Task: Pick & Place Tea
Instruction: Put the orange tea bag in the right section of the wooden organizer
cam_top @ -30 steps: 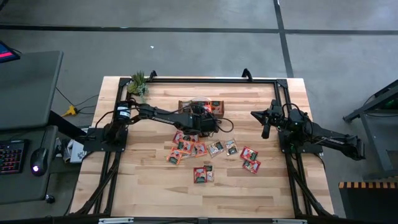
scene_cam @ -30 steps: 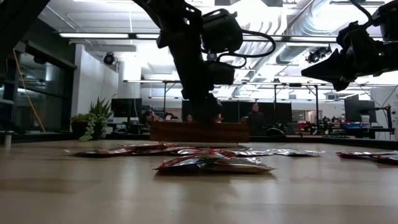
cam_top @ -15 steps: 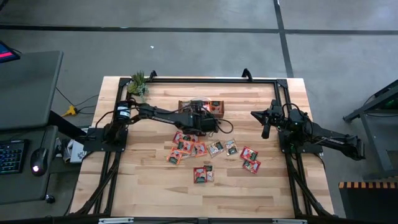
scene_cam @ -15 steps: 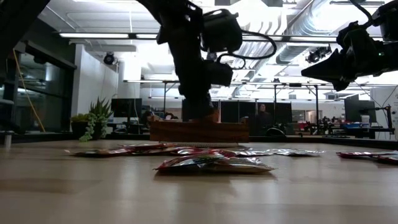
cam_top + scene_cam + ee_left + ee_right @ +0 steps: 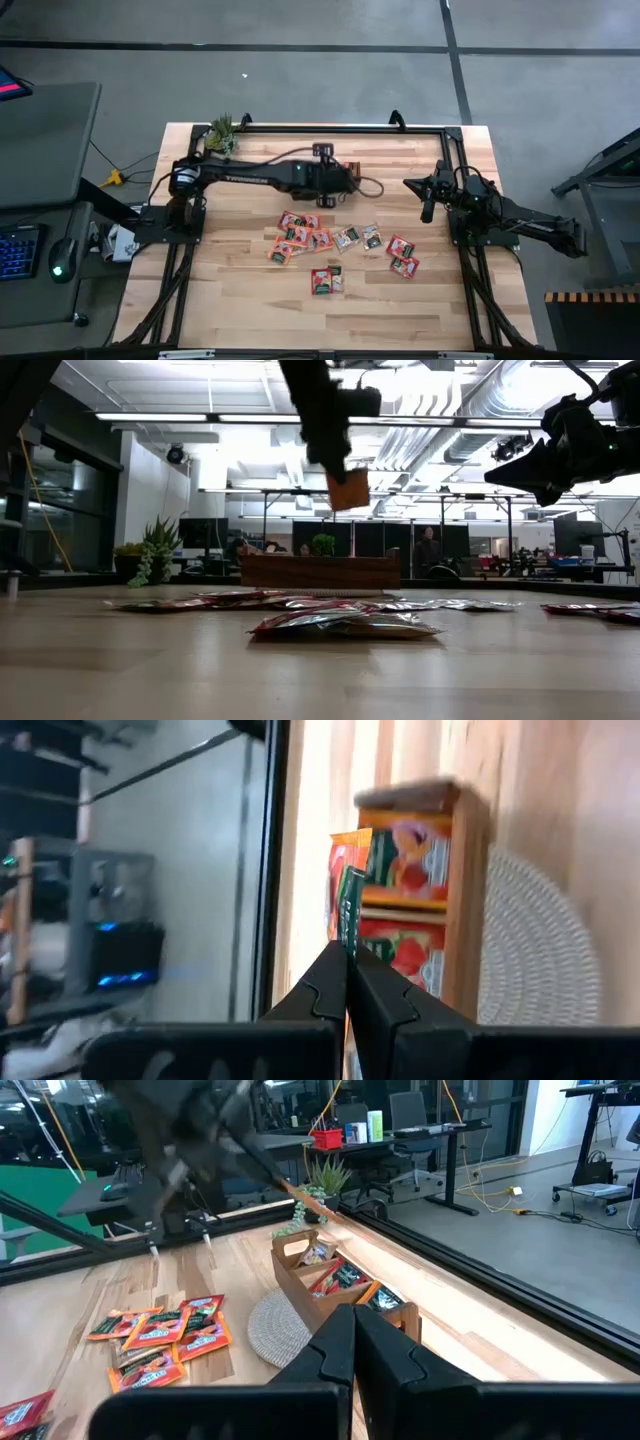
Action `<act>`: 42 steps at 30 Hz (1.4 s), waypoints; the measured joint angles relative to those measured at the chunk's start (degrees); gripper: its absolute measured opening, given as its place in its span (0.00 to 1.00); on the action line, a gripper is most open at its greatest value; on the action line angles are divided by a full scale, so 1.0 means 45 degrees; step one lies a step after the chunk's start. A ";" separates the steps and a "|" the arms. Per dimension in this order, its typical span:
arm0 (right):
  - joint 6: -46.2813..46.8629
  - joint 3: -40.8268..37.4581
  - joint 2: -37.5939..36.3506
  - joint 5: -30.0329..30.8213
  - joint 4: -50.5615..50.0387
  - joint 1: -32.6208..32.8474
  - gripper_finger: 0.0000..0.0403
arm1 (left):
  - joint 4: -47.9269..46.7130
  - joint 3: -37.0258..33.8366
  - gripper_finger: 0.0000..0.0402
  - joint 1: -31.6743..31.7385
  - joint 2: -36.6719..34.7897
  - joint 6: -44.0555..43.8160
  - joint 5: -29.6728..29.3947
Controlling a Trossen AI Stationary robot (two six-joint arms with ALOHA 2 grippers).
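My left gripper (image 5: 335, 465) is shut on an orange tea sachet (image 5: 348, 490), high above the brown wooden tray (image 5: 320, 572). In the high view it (image 5: 340, 172) stands over the tray (image 5: 352, 168) at the table's far middle. The tray holds red and orange sachets (image 5: 405, 910). Several more sachets (image 5: 305, 235) lie flat on the table nearer the front. My right gripper (image 5: 428, 200) is shut and empty, raised at the table's right, its fingers together in the right wrist view (image 5: 352, 1340). My left gripper pinches the orange sachet between its two fingertips, which come from above and point down. The wrist view shows the sachet edge-on (image 5: 346, 915) just beyond the fingers. It hangs below them (image 5: 350, 495), lifted clear above the tray.
A round pale woven mat (image 5: 275, 1325) lies beside the tray. A small potted plant (image 5: 222, 135) stands at the far left corner. A black frame (image 5: 320, 127) runs along the table's far edge. Bare wood lies at the table's near side (image 5: 300, 320).
My left gripper has risen almost straight up from the tray. It has carried one orange sachet up, clear of the table, to a place above the tray.
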 joint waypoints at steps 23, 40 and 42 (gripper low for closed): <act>0.0005 0.0000 0.0000 0.0001 -0.0004 0.0000 0.00 | -0.2051 0.2299 0.00 0.2373 0.0657 0.1935 0.7222; 0.0005 0.0000 0.0000 0.0001 -0.0004 0.0000 0.00 | -0.3355 0.5130 0.00 0.2758 0.2985 0.1363 0.7998; 0.0003 0.0000 0.0000 -0.0001 -0.0004 0.0000 0.00 | -0.3720 0.5257 0.00 0.2767 0.3128 0.1149 0.8106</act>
